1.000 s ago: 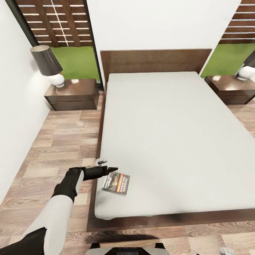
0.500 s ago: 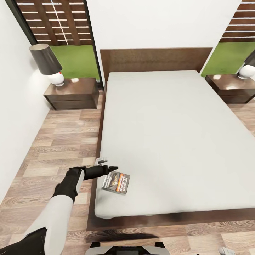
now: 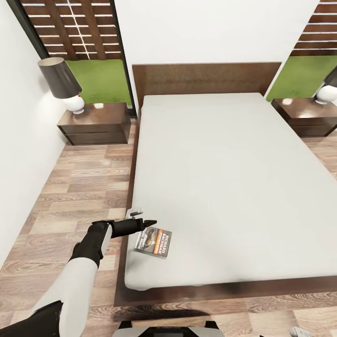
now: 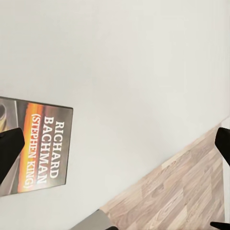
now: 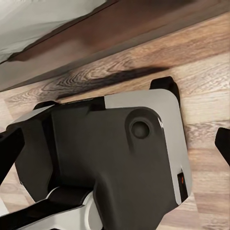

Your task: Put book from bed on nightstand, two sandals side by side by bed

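Main risk: nudging the book (image 3: 153, 242) instead of gripping it. Thin and flat on the grey mattress, near the near-left corner of the bed (image 3: 206, 79), close to both edges; a sideways push from a fingertip could likely slide it toward the left edge and off onto the wood floor (image 3: 79, 187). Closing at the wrong height could pinch only the cover, or press into the mattress and miss.

Left hand (image 3: 141, 221) out over the bed's left edge, forearm reaching from near left toward the book, fingers pointing right. Spread wide and holding nothing: in the left wrist view, dark fingertips (image 4: 10, 148) at opposite sides of the frame, one lying over the book's cover (image 4: 43, 148), the other out over the floor beyond the mattress edge. Touching the cover or hovering just above it: cannot tell.

Right hand (image 5: 115, 143) up above the robot's base (image 5: 110, 158), pointing down at it, near the bed's foot; dark tips at both sides of its wrist view, so wide and holding nothing.

Left nightstand (image 3: 96, 124), with a lamp (image 3: 63, 84), far left beside the headboard; another nightstand (image 3: 304, 117) far right. Book still to be carried to one.
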### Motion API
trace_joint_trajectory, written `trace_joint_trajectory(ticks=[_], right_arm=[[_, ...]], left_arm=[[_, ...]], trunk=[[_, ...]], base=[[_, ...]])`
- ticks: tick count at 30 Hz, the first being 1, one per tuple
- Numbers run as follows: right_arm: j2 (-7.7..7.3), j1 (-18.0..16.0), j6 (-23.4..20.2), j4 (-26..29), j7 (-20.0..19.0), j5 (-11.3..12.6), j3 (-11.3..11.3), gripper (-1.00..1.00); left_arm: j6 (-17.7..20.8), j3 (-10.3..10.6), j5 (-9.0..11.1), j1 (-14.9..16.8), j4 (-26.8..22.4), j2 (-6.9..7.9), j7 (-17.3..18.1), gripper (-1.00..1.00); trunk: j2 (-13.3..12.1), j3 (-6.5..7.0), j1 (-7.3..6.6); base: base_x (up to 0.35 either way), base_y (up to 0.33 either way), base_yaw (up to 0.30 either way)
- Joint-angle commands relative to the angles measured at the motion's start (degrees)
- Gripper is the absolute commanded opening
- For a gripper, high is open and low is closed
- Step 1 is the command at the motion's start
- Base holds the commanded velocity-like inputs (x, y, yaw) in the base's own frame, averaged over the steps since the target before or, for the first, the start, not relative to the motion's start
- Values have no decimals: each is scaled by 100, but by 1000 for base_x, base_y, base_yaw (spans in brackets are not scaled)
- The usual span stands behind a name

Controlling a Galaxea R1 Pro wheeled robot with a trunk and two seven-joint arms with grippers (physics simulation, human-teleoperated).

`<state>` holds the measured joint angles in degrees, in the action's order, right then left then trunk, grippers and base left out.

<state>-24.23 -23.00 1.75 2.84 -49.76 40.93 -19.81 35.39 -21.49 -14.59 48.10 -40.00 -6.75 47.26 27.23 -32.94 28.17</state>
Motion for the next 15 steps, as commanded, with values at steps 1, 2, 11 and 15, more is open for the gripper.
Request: trace_joint_trajectory(ticks=[1, 2, 11, 15], right_arm=[[-2, -3, 18, -3, -16, 37, -49, 100], [-2, -3, 18, -3, -16, 37, -49, 100], [-2, -3, 18, -3, -16, 38, -49, 100], [-2, -3, 18, -3, -16, 37, -49, 100]], left_arm=[[38, -43, -54, 6, -7, -10, 52, 100], [38, -41, -54, 6, -7, -10, 53, 100], [38, -40, -59, 6, -7, -11, 63, 100], [38, -40, -55, 6, -7, -11, 64, 100]], trunk=[[50, -26, 25], [90, -44, 47], [451, -205, 244], [612, -277, 332]], base=[[0, 0, 0], [0, 0, 0], [0, 0, 0], [0, 0, 0]])
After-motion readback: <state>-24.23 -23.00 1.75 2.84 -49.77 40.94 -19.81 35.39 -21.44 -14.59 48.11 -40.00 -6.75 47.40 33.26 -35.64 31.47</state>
